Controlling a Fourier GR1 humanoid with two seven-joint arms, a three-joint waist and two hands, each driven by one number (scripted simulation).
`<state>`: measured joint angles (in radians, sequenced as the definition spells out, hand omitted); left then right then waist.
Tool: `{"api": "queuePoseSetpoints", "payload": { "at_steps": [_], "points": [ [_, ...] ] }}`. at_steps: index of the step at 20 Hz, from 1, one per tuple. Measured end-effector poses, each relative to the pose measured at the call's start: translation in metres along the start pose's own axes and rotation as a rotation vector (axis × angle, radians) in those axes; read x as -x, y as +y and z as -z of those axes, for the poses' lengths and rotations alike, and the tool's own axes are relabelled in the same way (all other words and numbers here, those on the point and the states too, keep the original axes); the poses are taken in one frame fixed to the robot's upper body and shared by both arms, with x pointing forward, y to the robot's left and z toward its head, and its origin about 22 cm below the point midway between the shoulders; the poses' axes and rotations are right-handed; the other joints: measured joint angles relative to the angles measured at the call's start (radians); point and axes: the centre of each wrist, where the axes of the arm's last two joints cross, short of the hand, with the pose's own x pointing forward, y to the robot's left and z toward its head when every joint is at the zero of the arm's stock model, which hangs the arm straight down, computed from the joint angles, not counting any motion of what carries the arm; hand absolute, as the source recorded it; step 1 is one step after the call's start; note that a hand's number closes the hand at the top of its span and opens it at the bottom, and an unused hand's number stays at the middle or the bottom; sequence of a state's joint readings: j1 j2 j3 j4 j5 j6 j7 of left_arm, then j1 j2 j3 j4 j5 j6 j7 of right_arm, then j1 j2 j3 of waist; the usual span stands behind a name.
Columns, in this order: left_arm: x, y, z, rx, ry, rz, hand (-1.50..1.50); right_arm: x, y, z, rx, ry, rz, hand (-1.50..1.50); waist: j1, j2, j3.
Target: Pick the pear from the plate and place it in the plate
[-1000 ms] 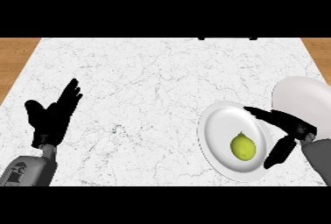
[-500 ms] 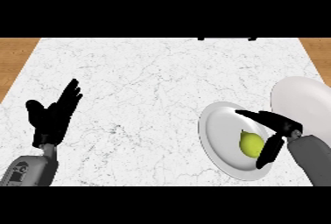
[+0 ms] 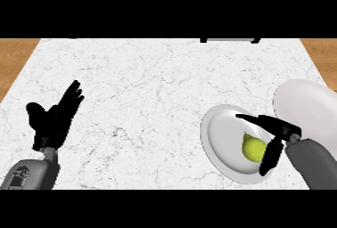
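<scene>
Right robot hand (image 3: 277, 136) spread open around pear (image 3: 253, 147) on near plate (image 3: 220, 142), not yet gripping; second plate (image 3: 306, 102) beside. Left robot hand (image 3: 54, 118) resting open, holding nothing.

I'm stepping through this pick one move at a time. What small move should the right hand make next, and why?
Probably curl the right hand shut round the yellow-green pear. Its thumb and fingers straddle the pear on the near white round plate but have not yet closed on it. The far white round plate waits beside it. The left hand rests open at the left.
</scene>
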<state>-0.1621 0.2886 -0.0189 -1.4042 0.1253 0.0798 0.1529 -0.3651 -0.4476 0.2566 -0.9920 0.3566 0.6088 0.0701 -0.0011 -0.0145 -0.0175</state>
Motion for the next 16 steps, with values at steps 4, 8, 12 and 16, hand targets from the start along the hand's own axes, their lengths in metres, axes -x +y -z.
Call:
{"api": "queuePoseSetpoints", "payload": {
  "at_steps": [4,8,12,16],
  "points": [
    [0.003,0.002,0.001,-0.002,0.002,0.002,0.00,0.000,0.002,0.002,-0.032,-0.005,-0.034,1.50,-0.001,-0.003,-0.005],
    [0.007,-0.002,0.000,0.004,-0.001,0.001,0.00,-0.005,0.002,0.003,-0.055,-0.033,-0.070,1.50,-0.001,-0.002,-0.005],
    [0.003,0.001,0.001,0.000,-0.001,-0.004,0.00,-0.007,0.003,0.005,-0.043,-0.057,-0.068,1.50,-0.002,-0.002,-0.006],
    [0.002,0.006,-0.002,-0.011,-0.002,0.003,0.00,-0.010,0.010,0.005,-0.020,-0.086,-0.046,1.50,-0.003,-0.002,-0.003]
  ]
}}
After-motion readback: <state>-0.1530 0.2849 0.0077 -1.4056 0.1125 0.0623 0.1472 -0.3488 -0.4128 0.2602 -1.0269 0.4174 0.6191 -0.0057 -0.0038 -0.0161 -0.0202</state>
